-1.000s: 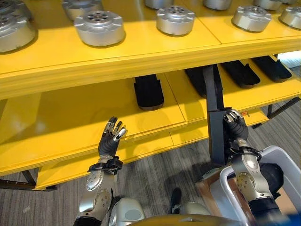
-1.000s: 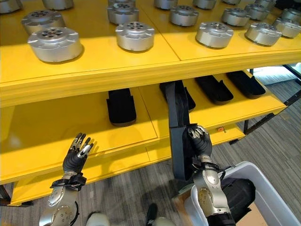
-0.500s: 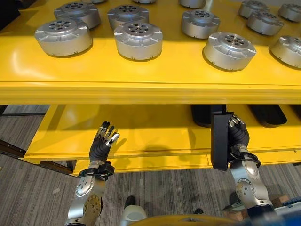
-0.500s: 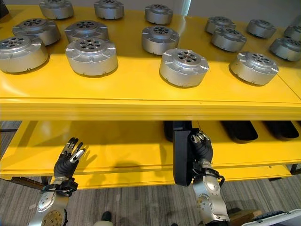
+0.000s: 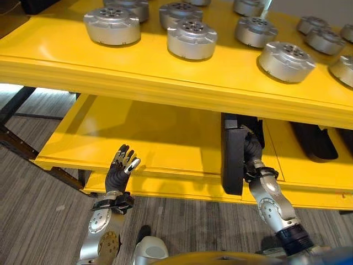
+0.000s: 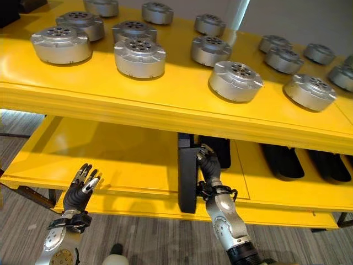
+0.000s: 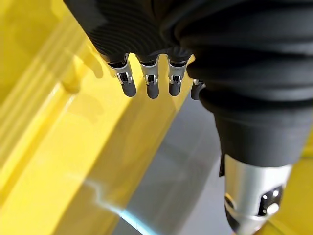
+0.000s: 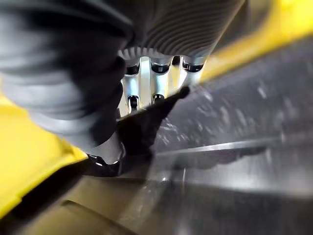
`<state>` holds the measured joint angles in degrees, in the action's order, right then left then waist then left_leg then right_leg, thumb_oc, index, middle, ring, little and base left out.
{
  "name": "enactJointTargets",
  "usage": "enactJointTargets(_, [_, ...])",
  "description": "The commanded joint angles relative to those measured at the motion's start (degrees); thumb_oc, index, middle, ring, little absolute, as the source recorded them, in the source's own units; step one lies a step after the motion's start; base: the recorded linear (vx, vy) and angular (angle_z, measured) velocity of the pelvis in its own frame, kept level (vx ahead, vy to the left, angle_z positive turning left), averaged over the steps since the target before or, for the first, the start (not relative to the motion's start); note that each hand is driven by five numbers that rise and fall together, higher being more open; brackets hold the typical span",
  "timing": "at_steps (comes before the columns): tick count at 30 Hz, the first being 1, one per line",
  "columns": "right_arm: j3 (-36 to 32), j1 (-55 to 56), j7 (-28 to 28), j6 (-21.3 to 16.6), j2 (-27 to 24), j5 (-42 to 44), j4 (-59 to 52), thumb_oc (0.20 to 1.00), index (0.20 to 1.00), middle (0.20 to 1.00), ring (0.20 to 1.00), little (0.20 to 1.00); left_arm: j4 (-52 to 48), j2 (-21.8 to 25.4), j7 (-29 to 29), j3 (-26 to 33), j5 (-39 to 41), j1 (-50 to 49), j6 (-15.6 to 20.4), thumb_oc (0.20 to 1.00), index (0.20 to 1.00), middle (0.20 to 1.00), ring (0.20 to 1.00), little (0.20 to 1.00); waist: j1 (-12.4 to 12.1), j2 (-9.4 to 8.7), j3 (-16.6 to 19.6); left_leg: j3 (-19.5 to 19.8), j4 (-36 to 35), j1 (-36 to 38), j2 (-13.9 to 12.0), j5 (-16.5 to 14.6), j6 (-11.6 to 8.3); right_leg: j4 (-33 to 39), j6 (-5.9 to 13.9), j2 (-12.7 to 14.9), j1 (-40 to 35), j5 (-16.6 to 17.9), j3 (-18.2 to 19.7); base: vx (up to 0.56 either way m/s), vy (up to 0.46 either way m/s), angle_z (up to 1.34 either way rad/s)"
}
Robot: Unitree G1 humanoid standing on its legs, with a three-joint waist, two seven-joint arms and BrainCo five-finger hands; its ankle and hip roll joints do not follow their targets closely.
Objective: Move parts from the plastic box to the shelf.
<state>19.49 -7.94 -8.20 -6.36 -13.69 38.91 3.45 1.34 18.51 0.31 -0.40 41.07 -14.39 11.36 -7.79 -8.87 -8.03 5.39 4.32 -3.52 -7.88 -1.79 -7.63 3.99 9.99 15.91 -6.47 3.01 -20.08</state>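
The right hand (image 6: 208, 164) gripped the long black part (image 6: 187, 179) from its 3 o'clock side, fingers curled round its edge. The part stood upright, long axis running 12 to 6, its top tucked under the upper shelf (image 6: 165, 105) and its foot at the front lip of the lower shelf (image 6: 110, 160). The bare stretch of that shelf lay toward 9 o'clock (black parts (image 6: 281, 161) already lay at 3). The left hand (image 6: 80, 190) hung open and idle at 8 o'clock, well apart.
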Motion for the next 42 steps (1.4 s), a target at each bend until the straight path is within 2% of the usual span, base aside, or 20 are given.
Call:
enactJointTargets(1, [-0.45, -9.86, 3.13, -4.79, 0.87, -0.73, -2.70, 0.200, 0.200, 0.200, 0.200, 0.200, -3.48, 1.91, 0.06, 0.86, -0.94, 2.45, 1.43, 1.000, 1.000, 1.000, 1.000, 1.000, -1.49, 1.20, 1.10, -0.80, 2.69, 0.62, 1.06, -1.04, 3.49, -9.36, -0.01, 2.39, 1.46, 1.71, 1.52, 0.00, -0.011, 0.27])
enactJointTargets(4, [2.18, -17.21, 1.50, -4.55, 3.27, -0.42, 1.35, 0.200, 0.200, 0.200, 0.200, 0.200, -3.79, 3.34, 1.06, -0.25, -0.33, 4.19, 1.56, 1.000, 1.000, 1.000, 1.000, 1.000, -3.16, 1.33, -0.35, 0.09, 7.86, -2.07, 1.85, -2.61, 3.37, -13.46, -0.37, 3.15, 2.84, -0.25, 1.32, -0.05, -0.012, 0.23])
enactJointTargets(6, [2.49, -25.68, -1.15, -5.03, 5.64, 1.03, 6.16, 0.200, 0.200, 0.200, 0.200, 0.200, -4.06, 4.55, 1.18, -2.40, 1.17, 6.31, 1.53, 1.000, 1.000, 1.000, 1.000, 1.000, -4.09, 1.95, -2.26, 1.42, 15.57, -6.16, 2.48, -5.36, 3.52, -20.06, -0.83, 3.97, 6.06, -3.05, 2.51, -0.13, 0.011, 0.14])
enactJointTargets(10, [0.99, -34.53, -4.77, -4.91, 6.58, 1.44, 12.05, 0.200, 0.200, 0.200, 0.200, 0.200, -4.55, 5.68, 1.22, -4.62, 2.20, 6.66, 1.42, 1.000, 1.000, 1.000, 1.000, 1.000, -4.44, 2.69, -2.72, 2.31, 22.39, -10.48, 2.59, -8.11, 3.75, -27.29, -1.35, 4.37, 10.85, -6.52, 4.08, -0.08, 0.038, 0.09])
enactJointTargets(14, [0.22, -45.82, -8.54, -4.21, 7.71, -2.17, 21.69, 0.200, 0.200, 0.200, 0.200, 0.200, -5.43, 7.99, 0.88, -6.43, 3.89, 5.83, 1.75, 1.000, 1.000, 1.000, 1.000, 1.000, -5.73, 2.77, -2.98, 2.94, 25.84, -12.59, 2.76, -9.75, 4.27, -30.99, -1.29, 4.42, 13.27, -7.82, 5.17, -0.03, 0.020, -0.07])
enactJointTargets(17, [0.22, -48.34, -8.96, -3.96, 7.48, -3.34, 24.22, 0.200, 0.200, 0.200, 0.200, 0.200, -5.44, 8.96, 0.60, -7.19, 4.31, 5.45, 1.89, 1.000, 1.000, 1.000, 1.000, 1.000, -6.00, 2.60, -2.90, 3.58, 26.49, -13.96, 3.11, -9.70, 4.45, -31.56, -1.42, 4.47, 14.04, -8.06, 4.87, -0.01, -0.002, 0.07])
enactJointTargets(24, [0.12, -58.36, -10.33, -2.37, 8.41, -5.27, 39.62, 0.200, 0.200, 0.200, 0.200, 0.200, -5.96, 11.53, 0.71, -8.51, 5.70, 5.30, 2.46, 1.000, 1.000, 1.000, 1.000, 1.000, -7.94, 1.95, -3.64, 5.22, 26.47, -15.72, 3.46, -8.93, 4.78, -31.44, -1.58, 3.54, 14.27, -7.67, 4.00, -0.01, -0.026, 0.10])
enactJointTargets(33, [0.61, -62.41, -10.13, -1.05, 8.12, -5.27, 48.52, 0.200, 0.200, 0.200, 0.200, 0.200, -6.09, 12.56, 1.12, -9.02, 5.99, 5.96, 2.86, 1.000, 1.000, 1.000, 1.000, 1.000, -8.83, 1.74, -4.37, 5.96, 26.69, -16.62, 3.86, -8.71, 5.00, -31.95, -1.81, 3.33, 14.75, -7.96, 3.66, 0.00, 0.000, 0.01])
enactJointTargets(39, [0.49, -61.34, -9.93, -0.42, 6.11, -4.81, 50.97, 0.200, 0.200, 0.200, 0.200, 0.200, -5.10, 12.36, 1.42, -9.51, 5.48, 6.18, 2.80, 1.000, 1.000, 1.000, 1.000, 1.000, -8.55, 1.93, -4.96, 6.03, 26.75, -16.84, 3.91, -8.57, 5.05, -32.66, -1.99, 3.25, 15.25, -8.26, 4.02, 0.00, 0.000, 0.02])
enactJointTargets(42, [0.90, -58.65, -9.33, 0.20, 2.05, -6.24, 51.78, 0.200, 0.200, 0.200, 0.200, 0.200, -4.69, 11.86, 1.19, -9.88, 5.47, 6.02, 2.87, 1.000, 1.000, 1.000, 1.000, 1.000, -7.60, 2.19, -5.71, 5.95, 27.16, -16.95, 3.47, -8.54, 4.98, -33.19, -2.07, 3.08, 15.80, -8.60, 4.38, 0.00, 0.000, 0.00])
